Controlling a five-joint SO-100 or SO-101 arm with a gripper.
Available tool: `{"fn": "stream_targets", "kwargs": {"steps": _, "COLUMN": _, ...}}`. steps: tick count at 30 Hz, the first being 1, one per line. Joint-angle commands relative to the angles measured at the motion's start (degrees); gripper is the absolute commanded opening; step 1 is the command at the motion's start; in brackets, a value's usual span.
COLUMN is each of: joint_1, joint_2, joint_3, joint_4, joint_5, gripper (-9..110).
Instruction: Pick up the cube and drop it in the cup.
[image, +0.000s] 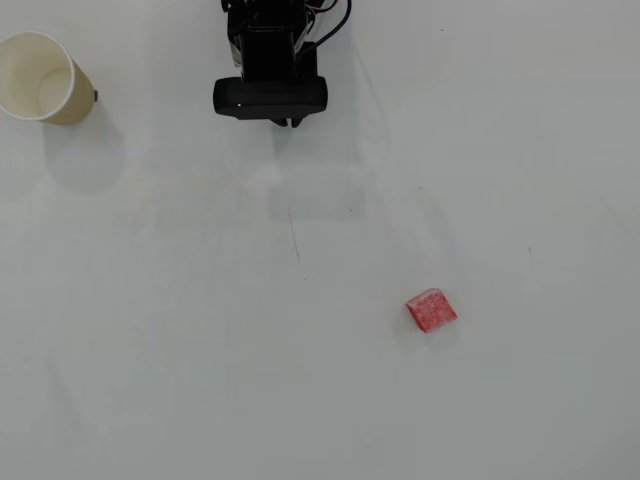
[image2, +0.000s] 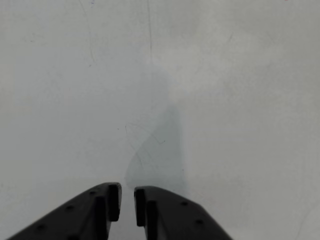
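Note:
In the overhead view the small red cube (image: 431, 311), pale-speckled, lies on the white table right of centre and toward the near edge. The cream paper cup (image: 40, 78) stands upright at the far left corner, its white inside showing. My black gripper (image: 288, 122) is folded back at the top centre, far from both. In the wrist view the gripper (image2: 127, 192) points at bare table, its two black fingers (image2: 112, 200) almost touching, with only a thin slit and nothing between them. Neither cube nor cup appears in the wrist view.
The white table (image: 300, 380) carries faint scratch marks near its middle. The arm's base and cables (image: 330, 20) sit at the top edge. Wide bare surface lies between the cube, the cup and the arm.

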Motion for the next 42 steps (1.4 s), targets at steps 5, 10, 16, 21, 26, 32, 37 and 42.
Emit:
{"fn": "stream_targets", "kwargs": {"steps": 5, "joint_1": 1.4, "joint_2": 2.3, "joint_3": 2.0, "joint_4": 0.7, "joint_5": 0.2, "gripper": 0}}
{"fn": "stream_targets", "kwargs": {"steps": 10, "joint_1": 1.7, "joint_2": 2.3, "joint_3": 2.0, "joint_4": 0.7, "joint_5": 0.2, "gripper": 0}}
{"fn": "stream_targets", "kwargs": {"steps": 16, "joint_1": 1.7, "joint_2": 2.3, "joint_3": 2.0, "joint_4": 0.7, "joint_5": 0.1, "gripper": 0}}
{"fn": "stream_targets", "kwargs": {"steps": 21, "joint_1": 1.7, "joint_2": 2.4, "joint_3": 2.0, "joint_4": -2.5, "joint_5": 0.3, "gripper": 0}}
{"fn": "stream_targets", "kwargs": {"steps": 26, "joint_1": 1.1, "joint_2": 2.4, "joint_3": 2.0, "joint_4": -22.9, "joint_5": 0.1, "gripper": 0}}
{"fn": "stream_targets", "kwargs": {"steps": 32, "joint_1": -1.4, "joint_2": 2.4, "joint_3": 2.0, "joint_4": -35.2, "joint_5": 0.0, "gripper": 0}}
{"fn": "stream_targets", "kwargs": {"steps": 37, "joint_1": -4.4, "joint_2": 2.4, "joint_3": 2.0, "joint_4": -36.7, "joint_5": 0.0, "gripper": 0}}
{"fn": "stream_targets", "kwargs": {"steps": 42, "joint_1": -9.3, "joint_2": 2.3, "joint_3": 2.0, "joint_4": -38.1, "joint_5": -0.1, "gripper": 0}}
